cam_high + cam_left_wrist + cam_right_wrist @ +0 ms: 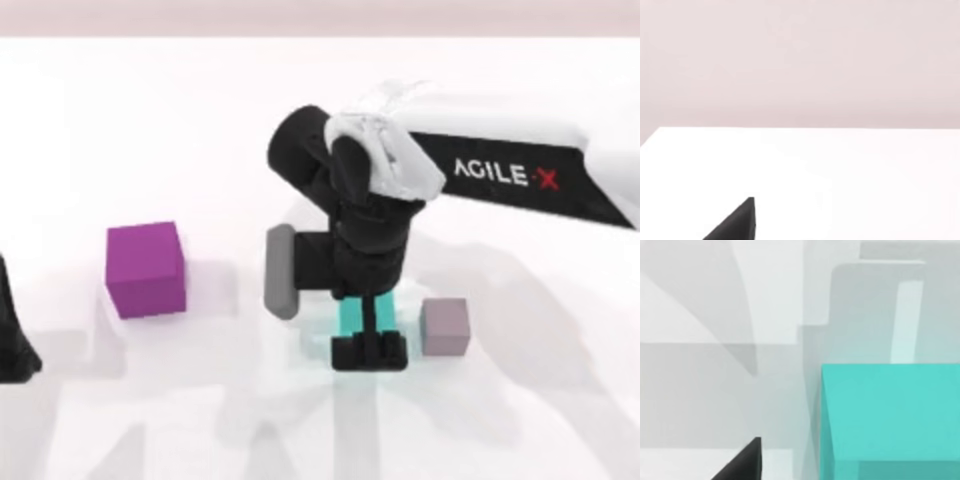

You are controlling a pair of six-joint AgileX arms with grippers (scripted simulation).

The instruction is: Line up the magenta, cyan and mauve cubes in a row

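Note:
The magenta cube (pixel 147 268), the largest, rests on the table at the left. The cyan cube (pixel 352 318) lies in the middle, mostly covered by my right gripper (pixel 369 352), which hangs open straight above it. In the right wrist view the cyan cube (pixel 890 415) fills one side, and one dark finger (pixel 747 462) stands apart from its face with a strip of table between. The small mauve cube (pixel 445 326) sits just right of the cyan one with a narrow gap. My left gripper (pixel 15 340) is parked at the left edge.
The white table (pixel 200 130) ends in a pale back edge at the top. The right arm's black wrist and grey side block (pixel 282 272) hang over the middle. The left wrist view holds only one finger (pixel 737 222) and bare table.

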